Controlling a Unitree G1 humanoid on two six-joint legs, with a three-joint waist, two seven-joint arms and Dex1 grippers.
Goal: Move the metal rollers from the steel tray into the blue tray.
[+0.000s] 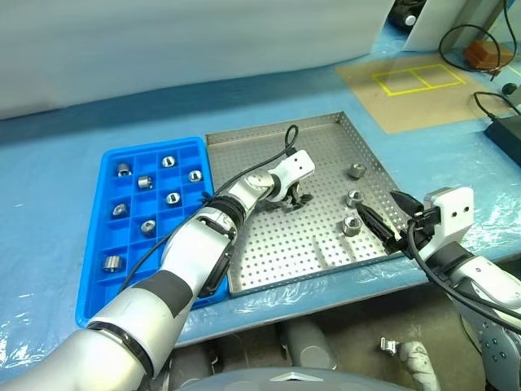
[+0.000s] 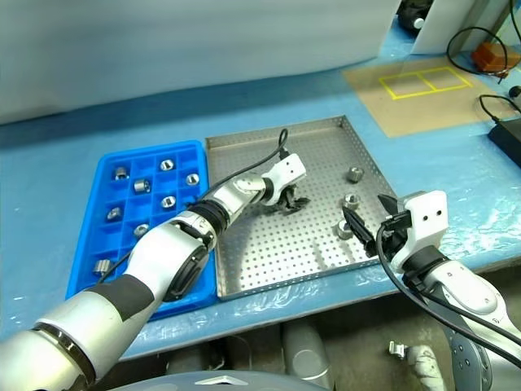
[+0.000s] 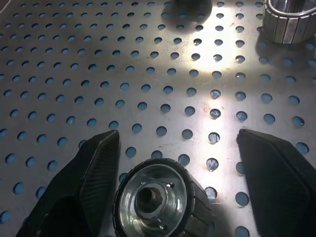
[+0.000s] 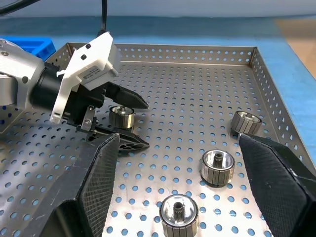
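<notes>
One roller (image 4: 121, 117) standing upright, between spread left claw (image 4: 129, 123) tips

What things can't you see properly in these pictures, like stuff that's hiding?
- Left wrist view: a metal roller at the picture's upper edge is cut off.
- Left eye view: the roller between the left claw's fingers is hidden by the claw; the right wrist view shows that roller.
- Left eye view: the middle of the blue tray's near edge is covered by the left arm.
- Right eye view: part of a roller sits behind the right claw.
</notes>
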